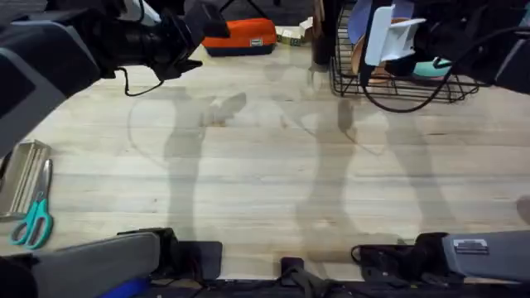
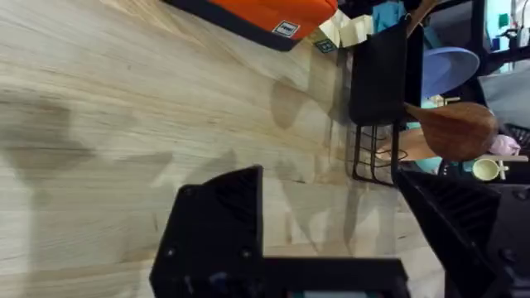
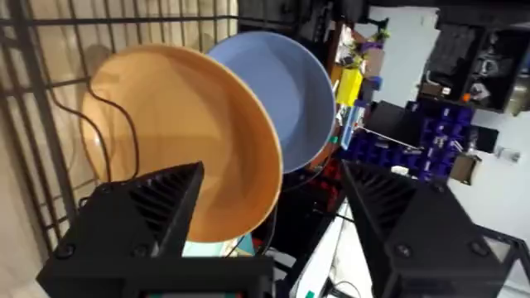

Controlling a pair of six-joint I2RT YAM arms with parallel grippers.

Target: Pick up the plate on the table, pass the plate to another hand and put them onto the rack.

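The orange-tan plate (image 3: pixel 190 141) stands upright in the black wire rack (image 3: pixel 33 124), in front of a lavender-blue plate (image 3: pixel 290 99). My right gripper (image 3: pixel 269 223) is open, its fingers on either side of the plate's near rim; I cannot tell whether they touch it. From overhead the right gripper (image 1: pixel 383 50) hangs over the rack (image 1: pixel 397 83) at the table's far right, where the plate (image 1: pixel 360 60) shows as a thin edge. My left gripper (image 2: pixel 331 223) is open and holds nothing above the bare table (image 2: pixel 124 124); overhead it (image 1: pixel 195 37) is left of centre.
An orange case (image 1: pixel 240 37) and small boxes (image 1: pixel 290 35) lie at the table's back edge. A teal plate (image 1: pixel 431 68) lies in the rack. Teal scissors (image 1: pixel 33 223) and a metal tray (image 1: pixel 21 174) sit at the left edge. A black cable (image 1: pixel 406 103) loops in front of the rack.
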